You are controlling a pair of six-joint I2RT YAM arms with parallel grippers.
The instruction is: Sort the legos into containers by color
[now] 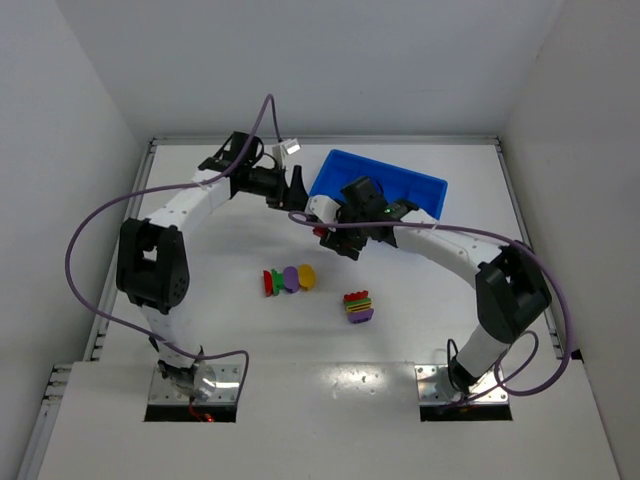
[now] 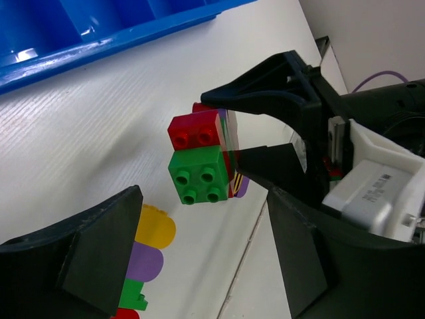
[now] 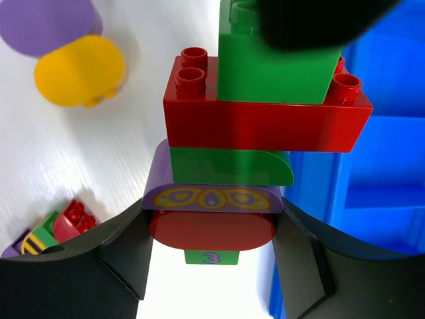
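My right gripper (image 1: 338, 243) is shut on a multicoloured lego stack (image 3: 265, 123) of green, red and purple bricks and holds it above the table just in front of the blue bin (image 1: 385, 185). In the right wrist view its jaws (image 3: 212, 226) clamp the stack's rounded red brick. My left gripper (image 1: 297, 183) is open and empty, and faces the stack's red and green end (image 2: 198, 163), which hangs apart from its fingers (image 2: 99, 252). A dark shape covers the stack's top green brick in the right wrist view.
A row of yellow, purple, green and red legos (image 1: 288, 279) lies on the table, also in the left wrist view (image 2: 154, 227). A second multicoloured stack (image 1: 358, 307) lies to its right. The bin's compartments (image 2: 99, 33) show nothing inside.
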